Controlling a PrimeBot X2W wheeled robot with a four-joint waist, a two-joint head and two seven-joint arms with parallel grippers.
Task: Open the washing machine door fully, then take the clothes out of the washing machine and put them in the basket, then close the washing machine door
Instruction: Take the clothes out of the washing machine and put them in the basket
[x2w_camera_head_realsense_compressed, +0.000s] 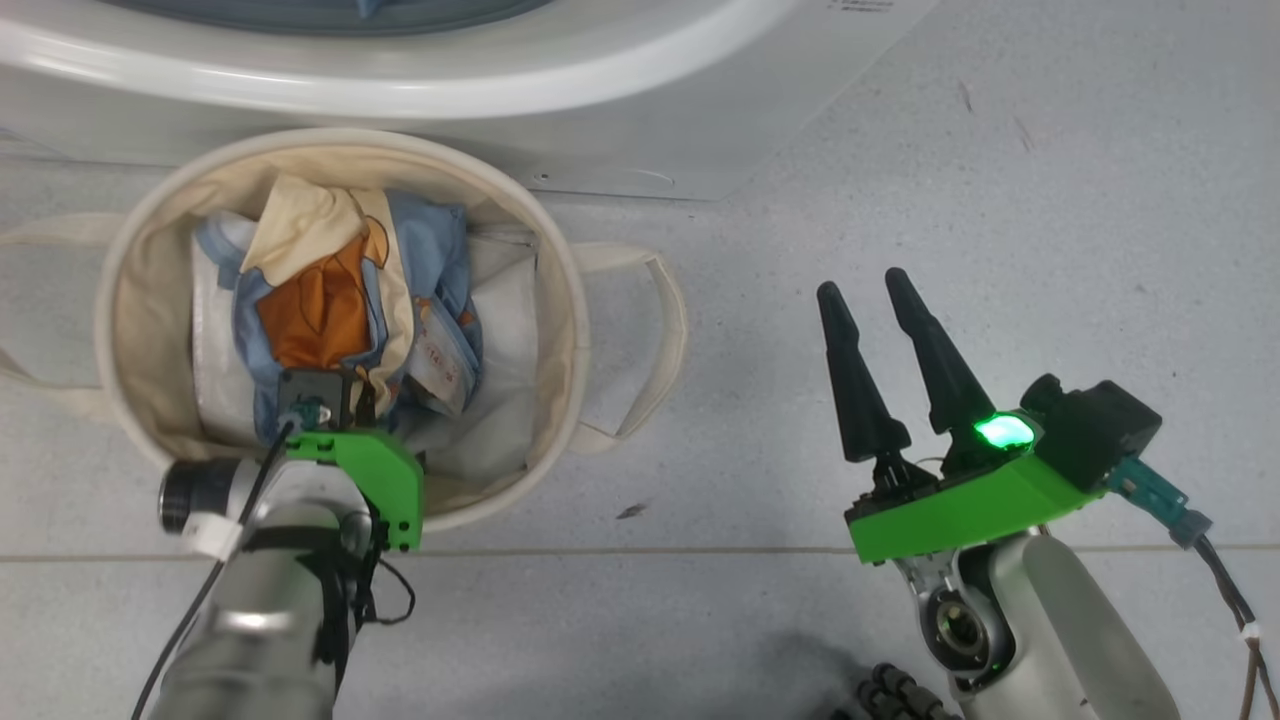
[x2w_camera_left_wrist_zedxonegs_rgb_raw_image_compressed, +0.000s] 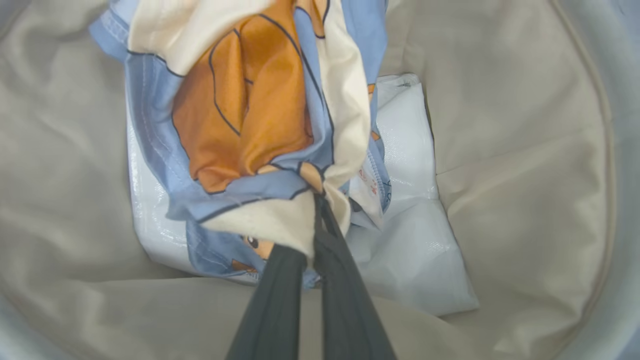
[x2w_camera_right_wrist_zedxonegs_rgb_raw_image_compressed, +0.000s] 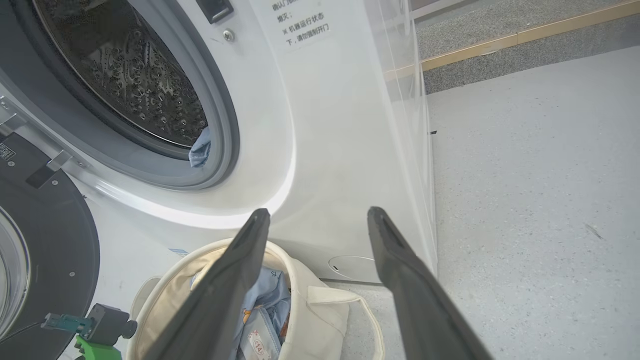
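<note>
Left fingers (x2w_camera_left_wrist_zedxonegs_rgb_raw_image_compressed: 345, 310) pinch the clothes (x2w_camera_left_wrist_zedxonegs_rgb_raw_image_compressed: 240, 110) — down in the basket (x2w_camera_left_wrist_zedxonegs_rgb_raw_image_compressed: 525, 150).

The basket's (x2w_camera_head_realsense_compressed: 112, 300) mouth, left in the head view, is crowded: the clothes (x2w_camera_head_realsense_compressed: 320, 300) are heaped in the middle and the left gripper (x2w_camera_left_wrist_zedxonegs_rgb_raw_image_compressed: 318, 199) is clamped on a fold of them. Bare lining (x2w_camera_left_wrist_zedxonegs_rgb_raw_image_compressed: 505, 125) stays free along the right wall in the left wrist view. The floor (x2w_camera_head_realsense_compressed: 1050, 180) at right is open around the right gripper (x2w_camera_head_realsense_compressed: 862, 283), whose 2 fingers are spread. In the right wrist view the door (x2w_camera_right_wrist_zedxonegs_rgb_raw_image_compressed: 55, 250) hangs open at lower left beside the drum mouth (x2w_camera_right_wrist_zedxonegs_rgb_raw_image_compressed: 125, 80). A blue scrap (x2w_camera_right_wrist_zedxonegs_rgb_raw_image_compressed: 201, 147), perhaps clothing, lies on the mouth's lower lip.
</note>
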